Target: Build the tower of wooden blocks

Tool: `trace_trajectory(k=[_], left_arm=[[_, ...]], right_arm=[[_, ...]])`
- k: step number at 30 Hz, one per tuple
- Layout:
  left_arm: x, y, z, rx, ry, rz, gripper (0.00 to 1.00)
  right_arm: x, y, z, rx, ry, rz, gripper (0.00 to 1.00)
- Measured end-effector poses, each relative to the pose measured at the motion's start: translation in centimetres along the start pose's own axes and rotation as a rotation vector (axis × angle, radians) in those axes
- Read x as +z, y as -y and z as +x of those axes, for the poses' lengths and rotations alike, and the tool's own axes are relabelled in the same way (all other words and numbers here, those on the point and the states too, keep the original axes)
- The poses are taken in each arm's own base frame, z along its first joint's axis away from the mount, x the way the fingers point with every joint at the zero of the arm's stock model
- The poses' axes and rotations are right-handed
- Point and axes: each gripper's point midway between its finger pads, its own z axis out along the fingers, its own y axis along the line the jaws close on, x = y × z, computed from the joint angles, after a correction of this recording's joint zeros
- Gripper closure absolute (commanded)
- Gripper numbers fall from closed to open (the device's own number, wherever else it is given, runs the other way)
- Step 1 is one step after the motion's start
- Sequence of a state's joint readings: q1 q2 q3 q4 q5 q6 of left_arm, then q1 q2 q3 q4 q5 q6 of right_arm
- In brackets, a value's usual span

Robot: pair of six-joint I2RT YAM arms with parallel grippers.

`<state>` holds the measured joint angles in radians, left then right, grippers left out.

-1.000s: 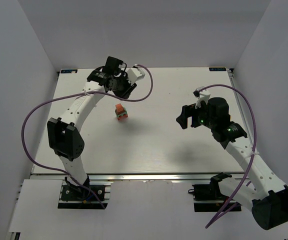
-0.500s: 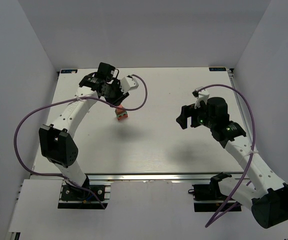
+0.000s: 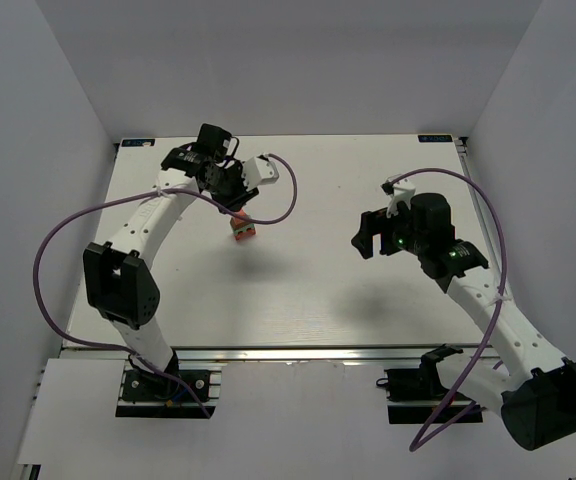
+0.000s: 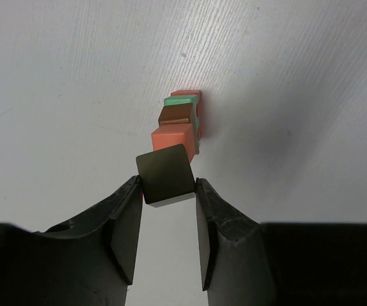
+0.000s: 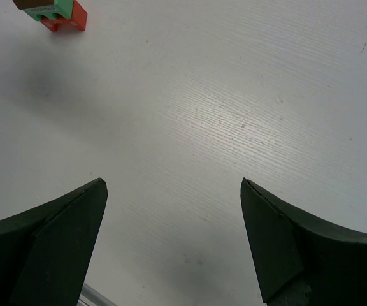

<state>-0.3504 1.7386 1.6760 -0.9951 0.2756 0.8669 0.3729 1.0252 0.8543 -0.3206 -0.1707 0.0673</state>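
A dark brown block hangs tilted over the orange-brown-green-red tower.

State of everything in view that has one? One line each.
left end effector: shut on the dark brown wooden block.
tower of small painted wooden blocks: upright on the table, four pieces, orange wooden cube on top.
dark brown wooden block: gripped, tilted, just above the orange wooden cube; contact unclear.
right end effector: open, empty, away from the tower.

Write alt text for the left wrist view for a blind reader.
The left pincer grips a dark brown block over the tower, a small stack of orange, brown, green and red pieces on the white table.
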Motion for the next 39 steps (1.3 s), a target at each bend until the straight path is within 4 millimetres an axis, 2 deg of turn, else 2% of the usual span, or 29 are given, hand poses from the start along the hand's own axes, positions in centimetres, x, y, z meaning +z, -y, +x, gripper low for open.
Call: trace_trajectory(k=[10, 23, 39], left_arm=[[1.0, -0.1, 0.6, 0.010, -0.023, 0.015, 0.78], [2.8, -0.1, 1.9, 0.013, -0.062, 0.035, 0.78], [3.0, -0.2, 1.9, 0.014, -0.051, 0.035, 0.76]], right_arm=[[0.3, 0.3, 0.8, 0.007, -0.044, 0.011, 0.11], [0.4, 0.4, 0.2, -0.008, -0.045, 0.014, 0.11], [0.6, 0.5, 0.6, -0.005, -0.072, 0.017, 0.11]])
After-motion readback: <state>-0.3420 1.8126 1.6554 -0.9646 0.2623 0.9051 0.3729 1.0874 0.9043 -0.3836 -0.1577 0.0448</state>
